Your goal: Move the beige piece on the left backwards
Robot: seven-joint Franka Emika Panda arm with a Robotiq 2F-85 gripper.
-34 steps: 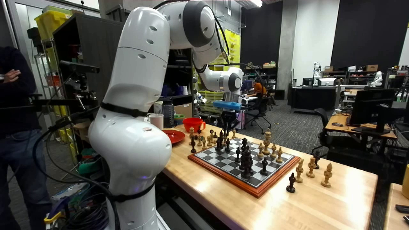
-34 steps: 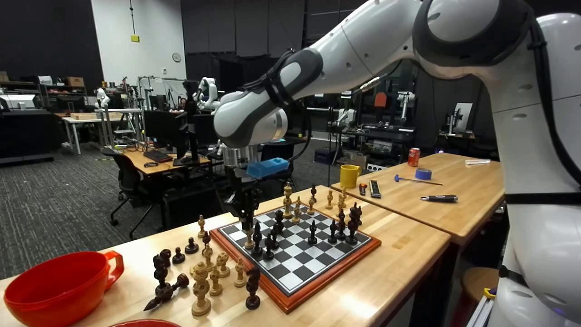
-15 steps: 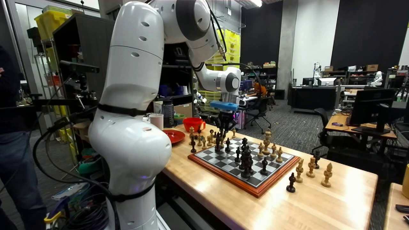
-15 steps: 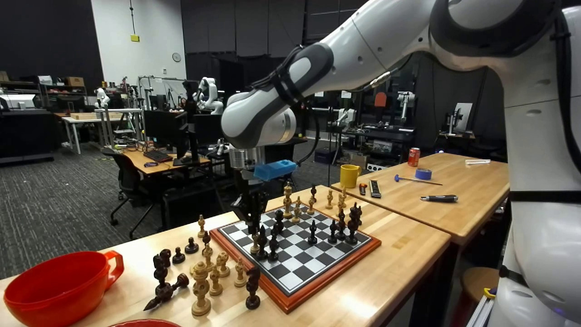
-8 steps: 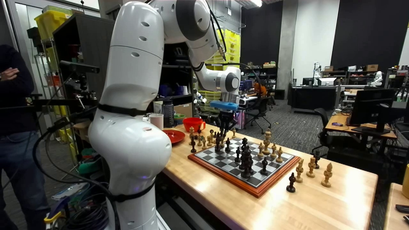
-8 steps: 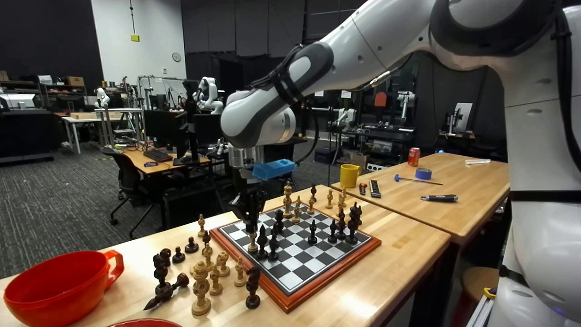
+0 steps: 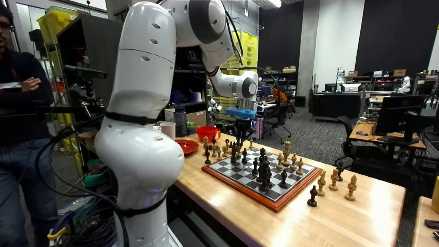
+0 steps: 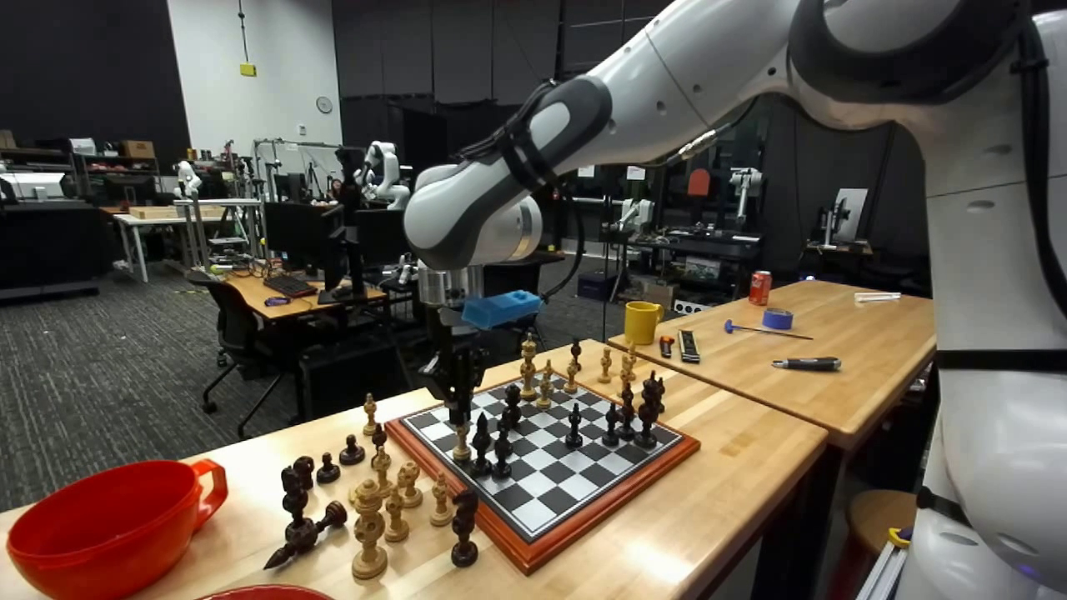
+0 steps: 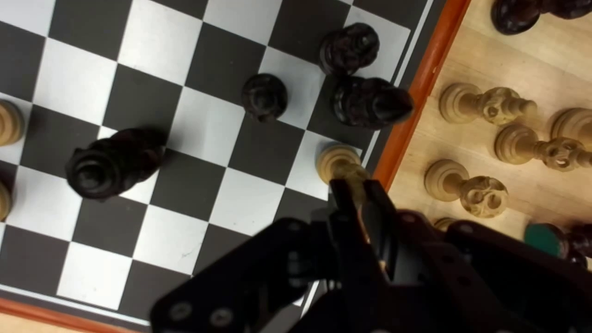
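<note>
The beige chess piece (image 9: pixel 334 162) stands at the edge of the chessboard, its base on a white square in the wrist view. My gripper (image 9: pixel 357 186) is shut on its upper part, with one finger on each side. The piece's top is partly hidden between the fingers. In an exterior view the gripper (image 8: pixel 459 420) points straight down over the beige piece (image 8: pixel 461 446), which looks upright and at board level. Two dark pieces (image 8: pixel 481 450) stand close beside it. In an exterior view the beige piece (image 7: pixel 239 153) is partly hidden behind a dark one (image 7: pixel 234 154).
The chessboard's wooden rim (image 8: pixel 613 502) borders the squares. Several beige and dark pieces stand off the board, including a tall beige one (image 8: pixel 368 533). Dark pieces (image 9: pixel 372 102) stand near the held piece. A red cup (image 8: pixel 108 525) and a red plate (image 7: pixel 187 146) are on the table.
The gripper and beige piece first shifted a little toward the arm's base, and the neighbouring dark pieces shifted too. Since then gripper and piece have moved slightly back, away from the dark pieces.
</note>
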